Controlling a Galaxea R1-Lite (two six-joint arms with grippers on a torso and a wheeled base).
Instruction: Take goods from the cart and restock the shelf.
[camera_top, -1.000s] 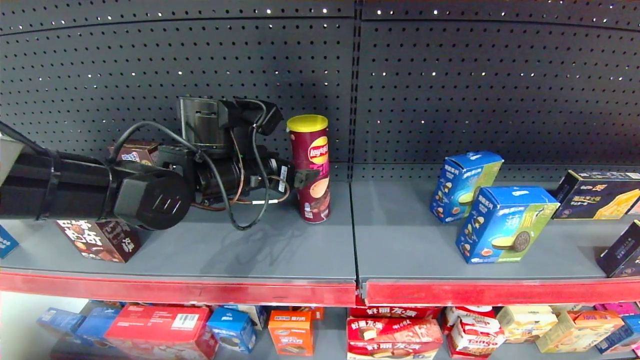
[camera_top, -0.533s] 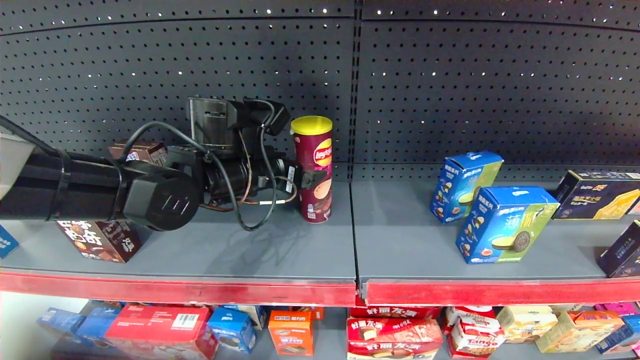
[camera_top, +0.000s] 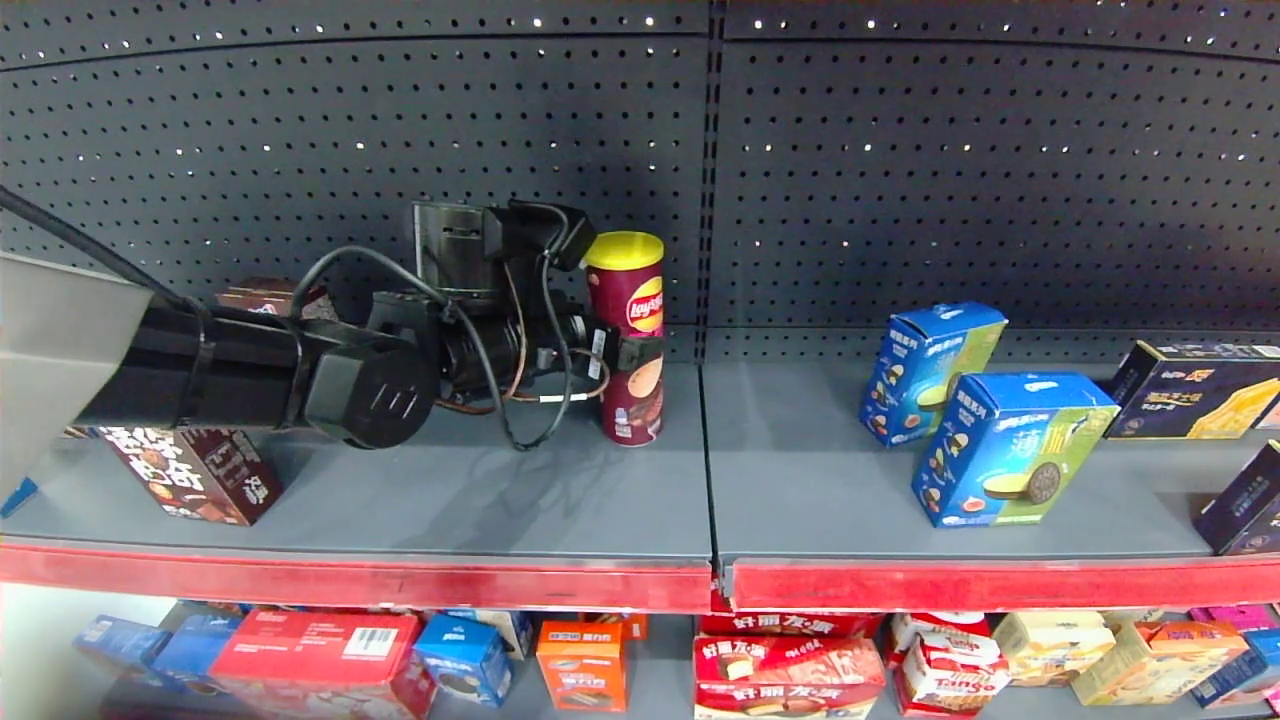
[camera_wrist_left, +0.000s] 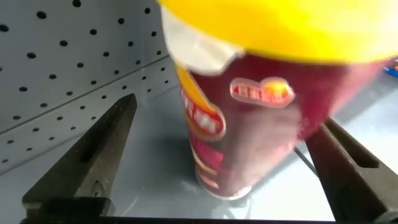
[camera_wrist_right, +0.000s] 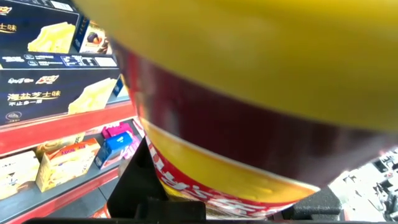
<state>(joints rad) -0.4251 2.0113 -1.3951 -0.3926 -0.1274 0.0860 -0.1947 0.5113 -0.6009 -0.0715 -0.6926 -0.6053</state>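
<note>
Moving on in and closing the left gripper is advised: left gripper (camera_top: 640, 352) spread around the upright can (camera_top: 625, 290), right gripper (camera_wrist_right: 230, 208) clamped on a second can (camera_wrist_right: 249, 112).

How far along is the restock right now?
Done: one chip can stands upright on the shelf. In hand: left gripper straddles it, jaws open; right gripper holds a second can. Left: close the left gripper on the upright can and set it in place, then shelve the second can.
</note>
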